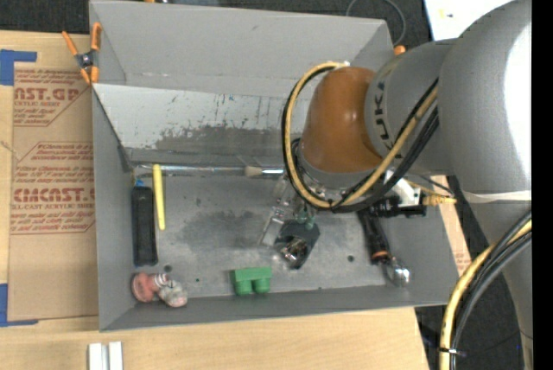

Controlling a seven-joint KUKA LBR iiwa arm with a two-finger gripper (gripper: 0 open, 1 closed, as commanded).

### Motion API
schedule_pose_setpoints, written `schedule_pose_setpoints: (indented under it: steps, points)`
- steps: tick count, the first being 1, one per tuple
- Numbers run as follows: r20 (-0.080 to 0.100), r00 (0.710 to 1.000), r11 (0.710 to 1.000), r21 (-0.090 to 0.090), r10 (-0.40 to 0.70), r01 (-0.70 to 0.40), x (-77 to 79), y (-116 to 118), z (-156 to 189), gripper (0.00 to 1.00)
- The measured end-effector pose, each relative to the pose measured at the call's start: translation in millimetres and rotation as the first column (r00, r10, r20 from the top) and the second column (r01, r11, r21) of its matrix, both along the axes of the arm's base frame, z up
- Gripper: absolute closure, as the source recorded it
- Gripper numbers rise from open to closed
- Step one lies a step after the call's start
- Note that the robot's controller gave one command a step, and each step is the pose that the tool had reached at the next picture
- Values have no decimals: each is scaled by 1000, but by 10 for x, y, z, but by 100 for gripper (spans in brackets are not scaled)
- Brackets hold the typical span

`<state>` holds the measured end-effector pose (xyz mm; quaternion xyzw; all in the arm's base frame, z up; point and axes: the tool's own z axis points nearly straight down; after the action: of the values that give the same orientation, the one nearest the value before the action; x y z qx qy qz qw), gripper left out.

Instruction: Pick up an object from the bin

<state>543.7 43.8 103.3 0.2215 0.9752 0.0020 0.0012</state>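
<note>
Can't tell if the gripper (292, 245) is clenched, but I'd centre it over the green block (251, 280) just below-left before closing.

Bin (216, 126) scuffed metal; grn block (251, 280) matt plastic.

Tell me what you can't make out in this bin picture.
Camera view: bin floor behind the orange wrist cover, hidden by the arm.
Black-handled tool at the right: its upper end hidden under the cables.
Pink thing, front-left corner: too small to identify.
Whatever lies beneath the pincer: covered by it.
</note>
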Motion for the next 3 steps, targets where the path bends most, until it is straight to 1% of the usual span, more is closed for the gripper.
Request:
schedule_pose_setpoints:
  steps: [1,2,3]
  points:
    - [3,999,999,-1,-46,46,-219,-600,-94,0]
    - [-11,999,999,-3,-43,43,-273,-865,-5,0]
    - [5,968,968,-2,249,-249,-209,-819,163,0]
